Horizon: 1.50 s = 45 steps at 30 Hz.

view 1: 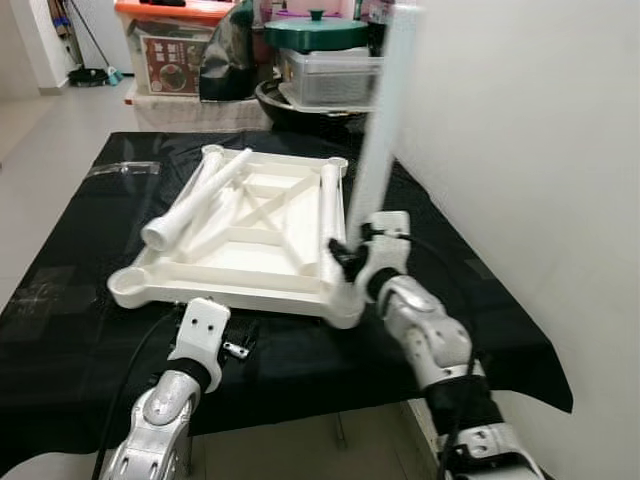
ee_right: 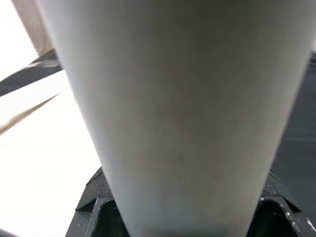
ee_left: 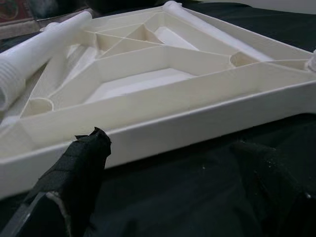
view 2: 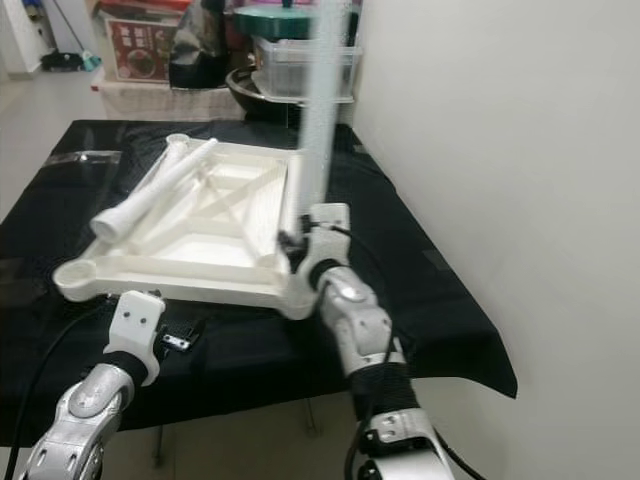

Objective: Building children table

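Note:
A white children's tabletop (view 1: 232, 288) lies upside down on the black-covered table (view 1: 90, 330). One loose white leg (view 1: 195, 200) lies slantwise across it, and another (view 1: 330, 212) lies along its right side. My right gripper (view 1: 352, 262) is shut on a third white leg (view 1: 386, 110), holding it upright at the tabletop's near right corner. In the right wrist view that leg (ee_right: 182, 98) stands between the black fingers (ee_right: 96, 210). My left gripper (ee_left: 173, 150) is open, low over the cloth just before the tabletop's front rim (ee_left: 163, 126), with nothing in it.
A white wall (view 1: 530, 150) runs close along the table's right side. Behind the table stand a clear storage box (view 1: 330, 78) with a green lid (view 1: 316, 32), a dark bowl (view 1: 300, 108) and an orange-topped box (view 1: 170, 45). Open floor (view 1: 50, 130) lies to the left.

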Tool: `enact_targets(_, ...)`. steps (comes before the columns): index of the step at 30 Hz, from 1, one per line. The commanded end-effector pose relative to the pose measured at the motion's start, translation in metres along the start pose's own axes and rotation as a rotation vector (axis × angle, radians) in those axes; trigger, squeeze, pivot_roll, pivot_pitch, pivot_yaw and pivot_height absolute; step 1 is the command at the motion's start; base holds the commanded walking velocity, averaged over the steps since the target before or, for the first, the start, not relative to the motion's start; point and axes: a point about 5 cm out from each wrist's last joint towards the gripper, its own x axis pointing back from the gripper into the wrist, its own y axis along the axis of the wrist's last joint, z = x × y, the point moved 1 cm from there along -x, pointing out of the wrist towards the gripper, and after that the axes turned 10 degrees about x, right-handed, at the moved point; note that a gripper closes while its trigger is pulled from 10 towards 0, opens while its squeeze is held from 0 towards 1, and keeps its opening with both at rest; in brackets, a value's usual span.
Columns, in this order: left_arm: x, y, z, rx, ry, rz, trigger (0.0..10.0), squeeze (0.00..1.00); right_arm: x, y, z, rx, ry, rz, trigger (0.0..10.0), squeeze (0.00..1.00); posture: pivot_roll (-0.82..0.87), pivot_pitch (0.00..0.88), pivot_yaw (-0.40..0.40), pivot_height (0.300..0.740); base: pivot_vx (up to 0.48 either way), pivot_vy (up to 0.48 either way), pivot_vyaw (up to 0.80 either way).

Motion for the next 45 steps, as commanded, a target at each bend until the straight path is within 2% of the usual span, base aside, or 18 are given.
enact_targets(1, 0.000, -0.003, -0.002, 0.005, -0.008, 0.016, 10.0, 0.00, 0.001, -0.003, -0.001, -0.032, -0.010, 0.013, 0.0, 0.00, 0.13, 0.000, -0.092, 0.740, 0.000, 0.000, 0.00)
enact_targets(3, 0.001, -0.004, -0.001, 0.006, -0.003, 0.017, 10.0, 0.00, 0.006, -0.008, -0.020, -0.029, -0.196, 0.048, 0.0, 0.00, 0.13, 0.000, -0.095, 0.740, 0.000, 0.000, 0.00)
enact_targets(4, 0.001, -0.005, -0.002, 0.006, -0.007, 0.021, 10.0, 0.00, 0.012, -0.011, -0.014, -0.034, -0.220, 0.058, 10.0, 0.00, 0.12, 0.000, -0.083, 0.740, 0.000, 0.000, 0.00)
enact_targets(11, 0.001, -0.005, -0.004, 0.004, -0.015, 0.023, 10.0, 0.00, 0.013, 0.002, 0.026, -0.114, 0.010, -0.028, 10.0, 0.00, 0.12, 0.000, -0.083, 0.740, 0.000, 0.000, 0.00)
enact_targets(12, 0.000, -0.005, -0.002, 0.001, -0.011, 0.022, 10.0, 0.00, 0.012, 0.015, 0.029, -0.132, 0.084, -0.098, 10.0, 1.00, 0.12, 0.000, -0.084, 0.740, 0.000, 0.000, 0.00)
enact_targets(16, 0.000, -0.005, 0.002, -0.004, -0.002, 0.023, 10.0, 0.00, 0.007, 0.033, 0.029, -0.099, 0.235, -0.155, 10.0, 1.00, 0.12, 0.000, -0.086, 0.740, 0.000, 0.000, 0.00)
enact_targets(17, -0.001, -0.005, 0.002, -0.005, 0.000, 0.021, 10.0, 0.00, 0.006, 0.044, 0.030, -0.074, 0.327, -0.184, 10.0, 0.79, 0.13, 0.000, -0.091, 0.740, 0.000, 0.000, 0.00)
enact_targets(18, -0.001, -0.004, 0.002, -0.003, 0.001, 0.017, 10.0, 0.00, 0.010, 0.056, 0.033, -0.035, 0.472, -0.241, 10.0, 0.00, 0.14, 0.000, -0.098, 0.740, 0.000, 0.000, 0.00)
enact_targets(25, 0.000, -0.003, 0.002, -0.001, 0.006, 0.013, 10.0, 0.00, 0.023, 0.065, 0.046, 0.131, 0.831, -0.304, 10.0, 0.00, 0.15, 0.000, -0.102, 0.740, 0.000, 0.000, 0.00)
enact_targets(28, -0.002, -0.004, 0.001, -0.002, 0.006, 0.014, 10.0, 0.00, 0.031, 0.043, 0.060, 0.220, 1.067, -0.241, 10.0, 0.00, 0.15, 0.000, -0.103, 0.740, 0.000, 0.000, 0.00)
enact_targets(29, -0.003, -0.003, 0.000, -0.002, 0.003, 0.013, 10.0, 0.00, 0.034, 0.037, 0.065, 0.227, 1.122, -0.223, 8.5, 0.00, 0.15, 0.000, -0.107, 0.740, 0.000, 0.000, 0.00)
enact_targets(31, -0.003, -0.003, -0.001, -0.003, 0.000, 0.012, 10.0, 0.00, 0.035, 0.034, 0.067, 0.227, 1.148, -0.214, 8.5, 0.00, 0.16, 0.000, -0.108, 0.740, 0.000, 0.000, 0.00)
enact_targets(32, -0.003, -0.003, -0.001, -0.003, 0.001, 0.010, 10.0, 0.00, 0.034, 0.033, 0.071, 0.212, 1.154, -0.211, 2.3, 0.00, 0.16, 0.000, -0.112, 0.740, 0.000, 0.000, 0.00)
enact_targets(33, -0.003, -0.002, 0.000, -0.003, 0.005, 0.010, 10.0, 0.00, 0.032, 0.033, 0.072, 0.188, 1.148, -0.215, 0.0, 0.00, 0.16, 0.000, -0.113, 0.740, 0.000, 0.000, 0.00)
enact_targets(40, 0.000, -0.004, 0.003, -0.002, 0.016, 0.015, 10.0, 0.00, 0.013, 0.030, 0.067, 0.153, 0.986, -0.179, 0.0, 0.00, 0.15, 0.000, -0.112, 0.740, 0.000, 0.000, 0.00)
enact_targets(41, 0.001, -0.006, 0.003, -0.002, 0.017, 0.019, 10.0, 0.00, -0.001, 0.022, 0.056, 0.147, 0.788, -0.118, 0.0, 0.00, 0.15, 0.000, -0.112, 0.740, 0.000, 0.000, 0.00)
enact_targets(42, 0.001, -0.006, 0.003, -0.002, 0.017, 0.019, 10.0, 0.00, -0.001, 0.022, 0.056, 0.147, 0.788, -0.118, 0.0, 0.00, 0.15, 0.000, -0.112, 0.740, 0.000, 0.000, 0.00)
enact_targets(45, 0.001, -0.006, -0.001, 0.002, 0.006, 0.021, 10.0, 0.00, -0.021, -0.008, -0.001, 0.019, 0.109, 0.098, 0.0, 0.00, 0.15, 0.000, -0.107, 0.740, 0.000, 0.000, 0.00)
